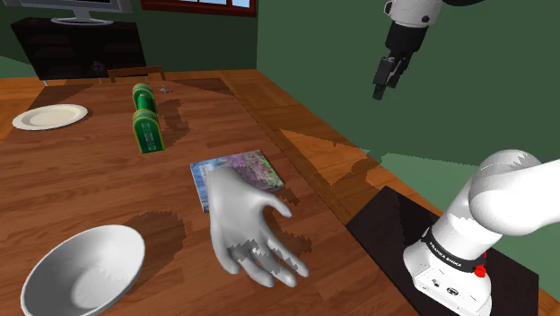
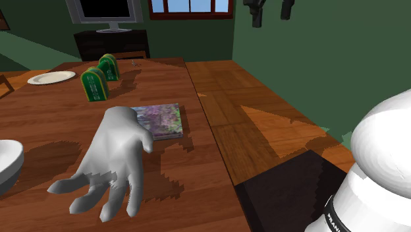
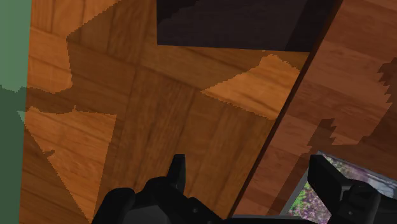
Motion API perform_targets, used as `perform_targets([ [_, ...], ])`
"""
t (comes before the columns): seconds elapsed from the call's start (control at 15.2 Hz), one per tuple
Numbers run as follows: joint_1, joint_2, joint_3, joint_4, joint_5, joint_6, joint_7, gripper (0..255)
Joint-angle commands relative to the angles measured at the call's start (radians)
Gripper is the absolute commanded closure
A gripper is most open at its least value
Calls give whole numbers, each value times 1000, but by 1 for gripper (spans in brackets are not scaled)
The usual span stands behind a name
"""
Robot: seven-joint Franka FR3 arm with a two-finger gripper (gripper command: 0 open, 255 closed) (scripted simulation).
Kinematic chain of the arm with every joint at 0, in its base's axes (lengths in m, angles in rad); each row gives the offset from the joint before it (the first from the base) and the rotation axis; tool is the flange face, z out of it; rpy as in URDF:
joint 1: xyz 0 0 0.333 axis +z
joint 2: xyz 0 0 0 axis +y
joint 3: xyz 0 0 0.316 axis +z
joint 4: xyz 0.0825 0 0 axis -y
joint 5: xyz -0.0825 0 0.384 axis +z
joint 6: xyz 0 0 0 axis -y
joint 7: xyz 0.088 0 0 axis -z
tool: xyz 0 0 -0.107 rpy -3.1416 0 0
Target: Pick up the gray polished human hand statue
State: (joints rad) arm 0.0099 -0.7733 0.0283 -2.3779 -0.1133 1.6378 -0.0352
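Gripper (image 1: 384, 83) high up, off table (image 1: 81, 179) edge; fingers (image 3: 177, 170) spread, nothing between; well apart from hand statue (image 1: 244, 224). Statue palm-down on wooden table; wrist end over book's left part; bowl (image 1: 85, 269) near.

Hand statue (image 1: 247, 229) on table (image 1: 90, 179), wrist end over book (image 1: 242, 171); bowl (image 1: 81, 269) at shoulder view's left; plate (image 1: 49, 115) far behind.

Hand statue (image 1: 247, 224) (image 2: 118, 155): pale grey, glossy, lying on the wooden surface (image 1: 90, 179).
You see it palm down, fingers spread and pointing toward the shoulder view's lower right. Its wrist end lies over the left part of a colourful book (image 1: 242, 169).
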Motion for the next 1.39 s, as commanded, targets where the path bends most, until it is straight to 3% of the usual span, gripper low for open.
perform_targets([
  [0.0, 0, 0, 0, 0, 0, 0, 0, 0],
  [0.66, 82, 132, 170, -87, 101, 185, 173, 0],
  [1.32, 138, 379, 347, -63, 143, 381, 353, 0],
])
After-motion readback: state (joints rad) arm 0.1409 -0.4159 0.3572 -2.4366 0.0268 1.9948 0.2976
